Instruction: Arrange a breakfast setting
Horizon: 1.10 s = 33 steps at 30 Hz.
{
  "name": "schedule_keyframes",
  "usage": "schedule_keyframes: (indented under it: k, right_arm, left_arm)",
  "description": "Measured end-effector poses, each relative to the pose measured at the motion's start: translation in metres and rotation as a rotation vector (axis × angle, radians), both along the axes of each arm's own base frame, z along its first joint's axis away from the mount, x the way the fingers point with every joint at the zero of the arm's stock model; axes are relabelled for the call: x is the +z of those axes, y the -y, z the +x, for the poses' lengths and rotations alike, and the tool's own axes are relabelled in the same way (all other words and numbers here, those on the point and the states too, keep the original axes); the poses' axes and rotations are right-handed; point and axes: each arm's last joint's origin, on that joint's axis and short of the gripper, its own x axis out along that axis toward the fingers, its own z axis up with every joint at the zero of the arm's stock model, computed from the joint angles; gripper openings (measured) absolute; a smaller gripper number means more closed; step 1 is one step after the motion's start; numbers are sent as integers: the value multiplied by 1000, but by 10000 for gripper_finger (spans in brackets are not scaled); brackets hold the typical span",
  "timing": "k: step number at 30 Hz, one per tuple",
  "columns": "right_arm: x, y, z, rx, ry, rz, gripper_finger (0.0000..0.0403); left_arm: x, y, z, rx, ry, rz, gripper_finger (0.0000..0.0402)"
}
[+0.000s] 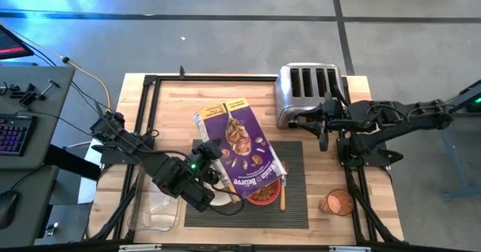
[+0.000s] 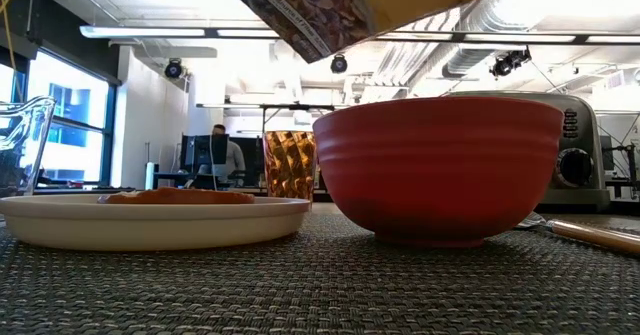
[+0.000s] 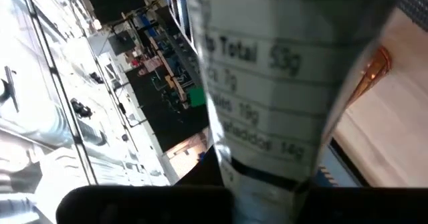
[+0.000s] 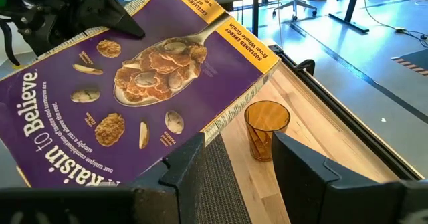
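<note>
Holding a purple cardboard cereal box (image 1: pixel 239 147) tilted over the red bowl (image 1: pixel 264 192), the left gripper (image 1: pixel 213 159) is pinched on the box's side edge. Bowl sits on the dark grey ribbed rectangular mat (image 1: pixel 294 162), just beside the small white round plate (image 2: pixel 150 220); wooden-handled metal spoon (image 1: pixel 283 193) lies beside the bowl. Right gripper (image 1: pixel 324 132) hangs by the chrome four-slot toaster (image 1: pixel 308 90), fingers spread. Amber faceted glass (image 1: pixel 335 202) stands off the mat.

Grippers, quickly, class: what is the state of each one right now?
Left gripper: closed on the purple cereal box, tilted over the red bowl.
Right gripper: open, empty, beside the toaster.
</note>
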Motion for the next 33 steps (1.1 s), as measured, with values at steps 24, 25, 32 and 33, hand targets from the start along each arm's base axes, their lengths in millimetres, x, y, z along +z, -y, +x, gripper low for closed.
schedule_keyframes:
  k: [24,25,32,33]
  right_arm:
    - [0,0,0,0,0,0,154]
    - [0,0,0,0,0,0,154]
    - [0,0,0,0,0,0,154]
    - [0,0,0,0,0,0,154]
  left_arm:
    - [2,-1,0,164,439,-266,0]
    - [2,-1,0,171,458,-281,0]
    - [2,-1,-1,207,543,-346,0]
    - [1,-2,-2,214,554,-355,0]
